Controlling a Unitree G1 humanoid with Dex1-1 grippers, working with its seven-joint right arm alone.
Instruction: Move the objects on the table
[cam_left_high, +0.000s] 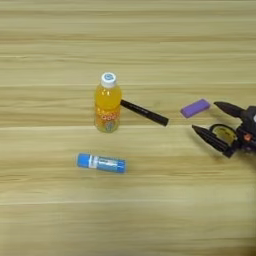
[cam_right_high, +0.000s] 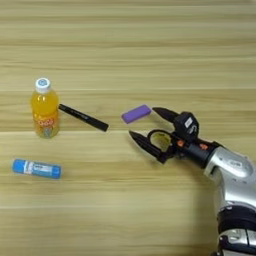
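Objects: bottle, pen, purple block across frame centre; tube lower left; all lie free on the table.
My gripper: right of centre, fingers spread, empty, tips just beside the block.
Progress: nothing grasped yet; everything left to move.

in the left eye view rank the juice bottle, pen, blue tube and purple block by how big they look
1. orange juice bottle, clearly the bulkiest
2. blue-and-white tube and black pen: similar length, the tube thicker, so not clearly separable
3. purple block, smallest
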